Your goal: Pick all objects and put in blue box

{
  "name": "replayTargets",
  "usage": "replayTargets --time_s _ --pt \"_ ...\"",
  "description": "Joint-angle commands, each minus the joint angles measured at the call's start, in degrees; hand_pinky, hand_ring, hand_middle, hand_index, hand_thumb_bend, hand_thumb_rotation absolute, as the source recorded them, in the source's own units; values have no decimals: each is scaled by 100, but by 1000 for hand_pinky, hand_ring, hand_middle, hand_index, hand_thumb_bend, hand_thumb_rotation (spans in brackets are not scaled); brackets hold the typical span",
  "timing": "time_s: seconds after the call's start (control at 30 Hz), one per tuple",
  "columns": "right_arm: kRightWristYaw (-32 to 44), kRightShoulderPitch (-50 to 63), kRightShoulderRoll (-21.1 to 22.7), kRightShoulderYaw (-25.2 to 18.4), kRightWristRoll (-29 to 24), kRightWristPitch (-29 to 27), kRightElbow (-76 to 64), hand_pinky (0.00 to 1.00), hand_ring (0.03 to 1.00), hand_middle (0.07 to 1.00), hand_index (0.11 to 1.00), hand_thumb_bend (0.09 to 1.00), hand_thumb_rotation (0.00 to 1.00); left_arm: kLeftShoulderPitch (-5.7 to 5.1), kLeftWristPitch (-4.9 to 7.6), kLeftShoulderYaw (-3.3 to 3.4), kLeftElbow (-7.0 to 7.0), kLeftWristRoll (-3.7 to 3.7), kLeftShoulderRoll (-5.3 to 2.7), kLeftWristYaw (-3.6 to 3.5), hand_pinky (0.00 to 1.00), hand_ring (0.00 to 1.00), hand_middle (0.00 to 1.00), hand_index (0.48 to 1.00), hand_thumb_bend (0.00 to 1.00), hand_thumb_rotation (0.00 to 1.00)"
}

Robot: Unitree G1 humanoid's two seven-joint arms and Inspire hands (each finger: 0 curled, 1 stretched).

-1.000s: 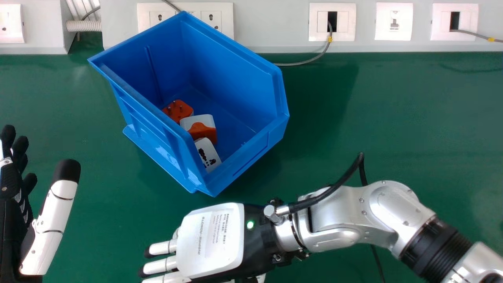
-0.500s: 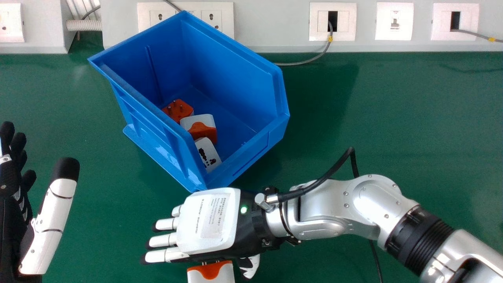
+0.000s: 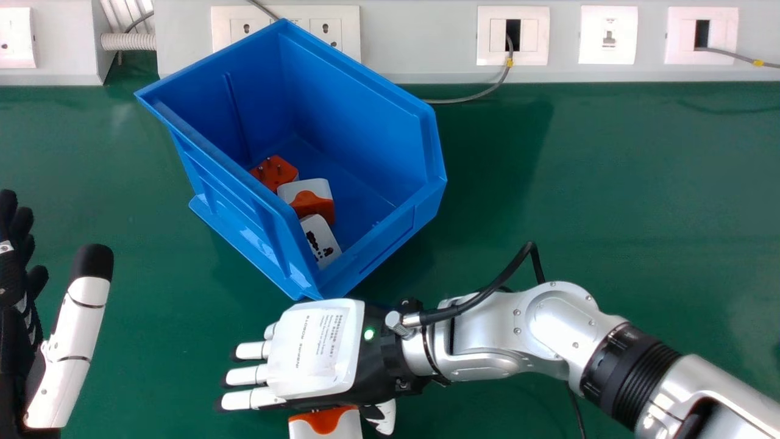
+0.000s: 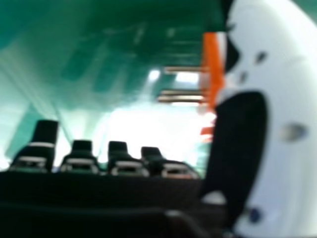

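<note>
The right arm [image 3: 567, 329] slants in from the head view's lower right corner, its right hand [image 3: 317, 350] palm down, white back facing the camera. Its fingers [image 3: 247, 375] extend nearly straight toward the robot's left, the thumb [image 3: 387, 411] angled below the palm. At the left edge, the left hand [image 3: 12, 274] points forward, open, its thumb [image 3: 73, 329] standing apart.

- Blue box [image 3: 390, 238]: open above; floor free toward its right side, three plug adapters [image 3: 314, 204] along the near-left wall.
- Counter [image 3: 609, 183]: free lane between box and left hand [image 3: 76, 335]; broad free area right of box.
- Near side: right hand [image 3: 317, 350] and silver forearm [image 3: 518, 341] obstruct.
- Far side: socket trunking [image 3: 420, 49] bars passage.
</note>
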State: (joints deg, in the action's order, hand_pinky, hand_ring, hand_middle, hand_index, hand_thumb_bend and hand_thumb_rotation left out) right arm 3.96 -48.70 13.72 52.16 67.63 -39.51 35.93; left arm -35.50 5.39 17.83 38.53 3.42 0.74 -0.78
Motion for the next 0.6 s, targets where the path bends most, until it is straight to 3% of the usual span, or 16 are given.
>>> replayTargets --time_s 0.0,0.23,0.57 --pt "54 39 50 210 114 -15 115 889 1000 1000 978 600 4 9 47 55 167 46 21 46 970 1000 1000 1000 638 847" --pt "-16 -16 78 402 140 -38 110 890 1000 1000 985 594 3 86 5 20 186 108 16 69 970 1000 1000 1000 651 849" --pt "-293 -121 271 800 281 -346 2 911 1000 1000 987 563 16 92 151 96 74 34 2 69 964 1000 1000 1000 649 850"
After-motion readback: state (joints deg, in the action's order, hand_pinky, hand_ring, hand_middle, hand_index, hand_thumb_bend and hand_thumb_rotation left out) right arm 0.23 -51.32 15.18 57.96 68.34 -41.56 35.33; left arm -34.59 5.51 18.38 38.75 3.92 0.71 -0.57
